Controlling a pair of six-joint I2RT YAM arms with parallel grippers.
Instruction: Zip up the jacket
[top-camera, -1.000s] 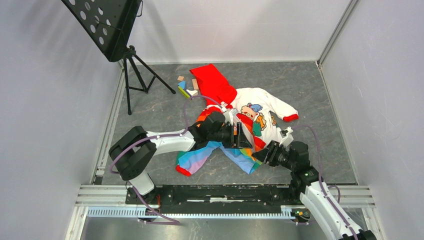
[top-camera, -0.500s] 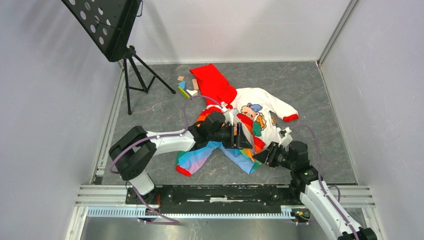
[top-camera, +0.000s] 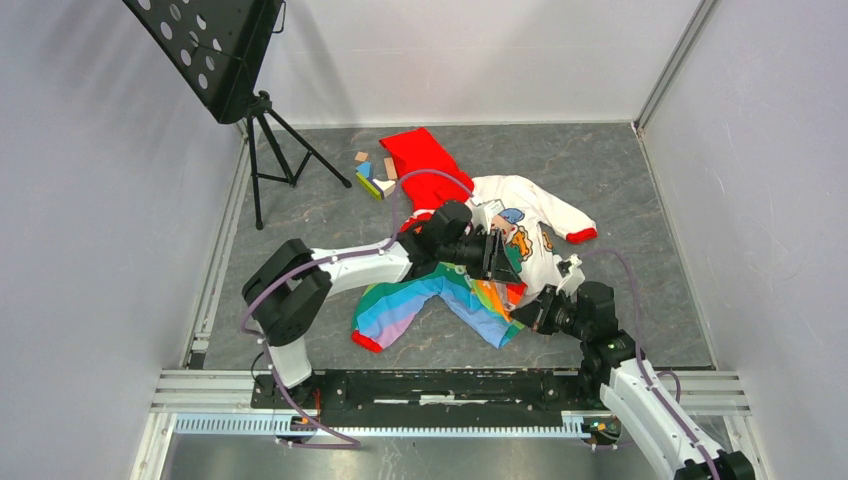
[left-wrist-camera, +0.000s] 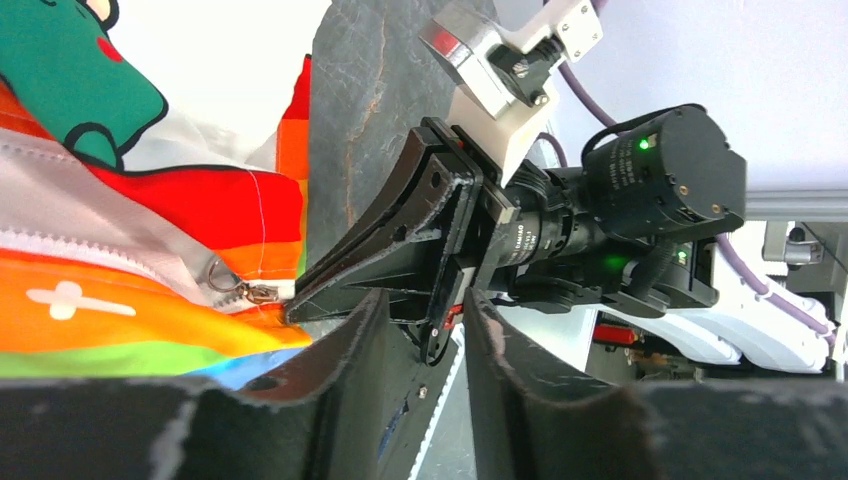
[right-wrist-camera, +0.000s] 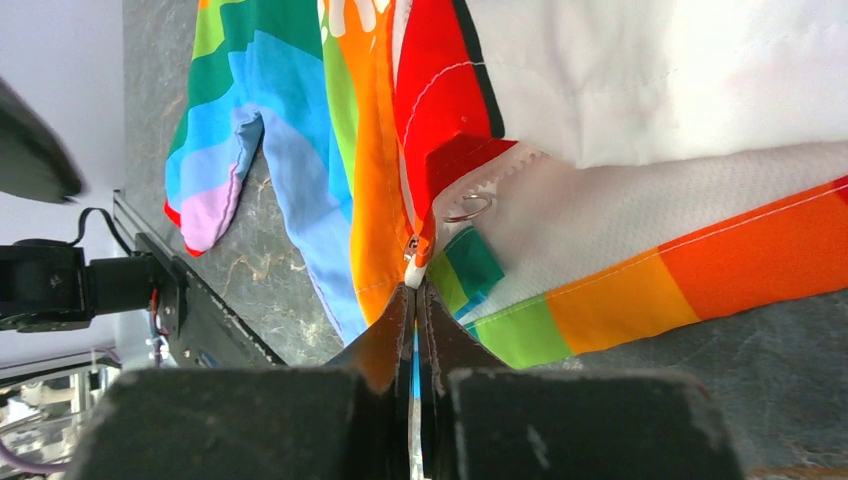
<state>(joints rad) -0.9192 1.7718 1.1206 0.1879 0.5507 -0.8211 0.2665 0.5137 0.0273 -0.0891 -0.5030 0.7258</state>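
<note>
We see the right end effector (right-wrist-camera: 416, 292) clamped on the jacket (right-wrist-camera: 640, 90) hem, the left end effector (left-wrist-camera: 425, 315) part-open and empty; lettering unreadable.

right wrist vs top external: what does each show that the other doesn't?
Only right wrist: the right gripper seen shut on the jacket hem at the zipper's bottom end, with the ring pull just beyond. Only top external: the red hood, music stand, wooden blocks and the left gripper over the jacket's front. Both: the rainbow sleeve and grey table.
</note>
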